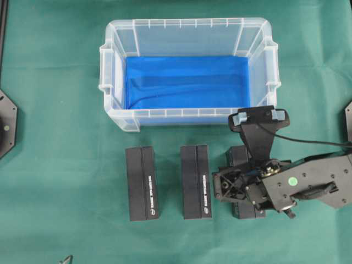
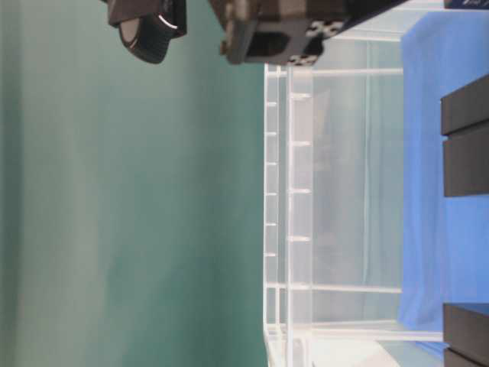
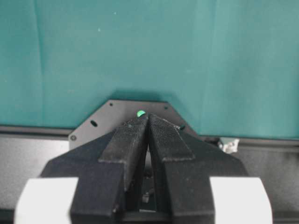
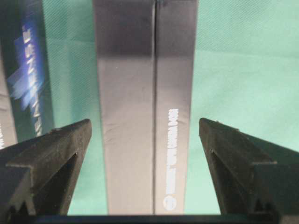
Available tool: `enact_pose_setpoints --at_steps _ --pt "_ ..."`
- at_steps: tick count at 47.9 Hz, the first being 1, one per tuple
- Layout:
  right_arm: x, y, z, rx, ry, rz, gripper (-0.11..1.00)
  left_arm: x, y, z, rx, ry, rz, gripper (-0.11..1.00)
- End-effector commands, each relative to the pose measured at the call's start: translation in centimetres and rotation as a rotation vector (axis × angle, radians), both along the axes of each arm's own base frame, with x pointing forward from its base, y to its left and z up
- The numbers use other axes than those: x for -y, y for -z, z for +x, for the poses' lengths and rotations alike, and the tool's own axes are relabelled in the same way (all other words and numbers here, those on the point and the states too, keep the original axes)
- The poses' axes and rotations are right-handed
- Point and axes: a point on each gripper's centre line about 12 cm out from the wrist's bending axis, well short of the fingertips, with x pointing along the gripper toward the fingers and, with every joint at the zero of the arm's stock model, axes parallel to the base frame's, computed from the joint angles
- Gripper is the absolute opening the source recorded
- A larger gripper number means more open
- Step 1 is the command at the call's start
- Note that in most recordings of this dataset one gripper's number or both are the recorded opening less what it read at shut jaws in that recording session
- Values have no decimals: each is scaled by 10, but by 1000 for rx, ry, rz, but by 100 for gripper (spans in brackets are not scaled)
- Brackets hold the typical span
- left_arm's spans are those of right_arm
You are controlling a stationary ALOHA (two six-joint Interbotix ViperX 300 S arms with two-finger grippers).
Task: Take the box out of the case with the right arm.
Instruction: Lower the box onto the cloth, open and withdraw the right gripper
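The clear case (image 1: 187,23) with its blue lining (image 1: 187,82) stands at the back and holds no box. Three black boxes lie on the green cloth in front of it: one at the left (image 1: 142,183), one in the middle (image 1: 196,182), and a third (image 1: 237,156) mostly hidden under the right arm. My right gripper (image 1: 241,187) hangs over that third box. In the right wrist view the box (image 4: 145,116) lies between the fingers of the right gripper (image 4: 145,128), with green cloth showing on both sides; the jaws are open and touch nothing. My left gripper (image 3: 148,117) is shut and empty.
In the right wrist view the middle box (image 4: 28,84) sits close to the left finger. The table-level view shows the case wall (image 2: 336,191) with two black boxes (image 2: 466,145) in front. A black base plate (image 3: 107,116) lies below the left gripper. Black mounts sit at both table edges (image 1: 6,124).
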Motion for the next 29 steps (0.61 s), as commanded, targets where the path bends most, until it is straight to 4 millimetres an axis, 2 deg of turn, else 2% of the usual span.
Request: enact_pose_setpoints --at_steps 1,8,23,29 --pt "-1 -23 2 52 1 18 90 0 -3 1 11 2 3 0" --pt "0 -51 2 69 3 22 89 0 -3 1 12 2 2 0" --pt "7 -125 -9 38 8 -19 89 0 -3 1 11 2 3 0" --pt "10 -145 -10 33 4 -27 89 0 -3 1 12 2 2 0"
